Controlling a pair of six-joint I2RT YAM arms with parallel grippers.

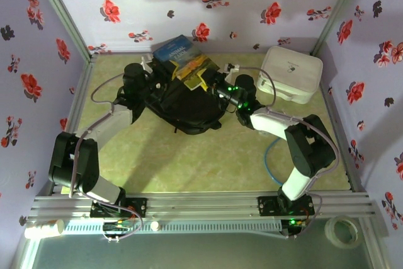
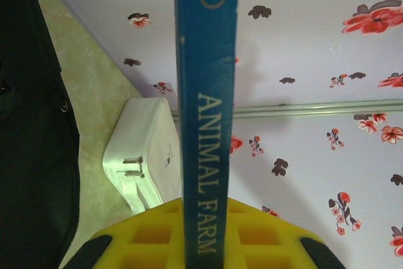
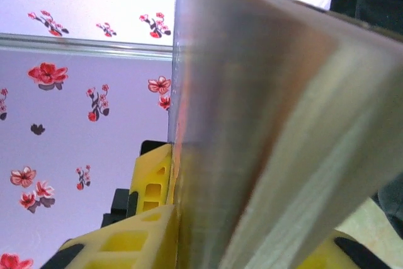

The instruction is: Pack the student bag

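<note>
Top external gives you the student bag [image 1: 184, 106] lying flat at the far middle of the table [image 1: 208, 162], between the two arms, with the book [image 1: 179, 53] raised over its far edge. Left wrist shows the left gripper [image 2: 201, 244] clamped on the blue spine lettered ANIMAL FARM, with a ribbed yellow finger on each side. Right wrist shows the right gripper [image 3: 252, 240] straddling what looks like the same book's page edge. One yellow pad [image 3: 157, 225] lies against the cover, but you cannot tell whether the jaws have bitten down. That is your main risk: the pages fan out in a wedge there, so a squeeze on loose leaves could crease them or let the block slide out. With both arms on one stiff book, any mismatch in their motion could twist or bend the cover. The cover is smooth with a sheen, so it is likely slippery, while the page block is pale and finely lined. The bag is soft black fabric, slumped and rounded, with a zip line running along it. I judge its mouth may sag shut and catch a book corner on the teeth. At the far right, apart from the bag, sits a white zip case [image 1: 291, 74], a rounded rectangle with metal pulls. Keep your right elbow off it.
</note>
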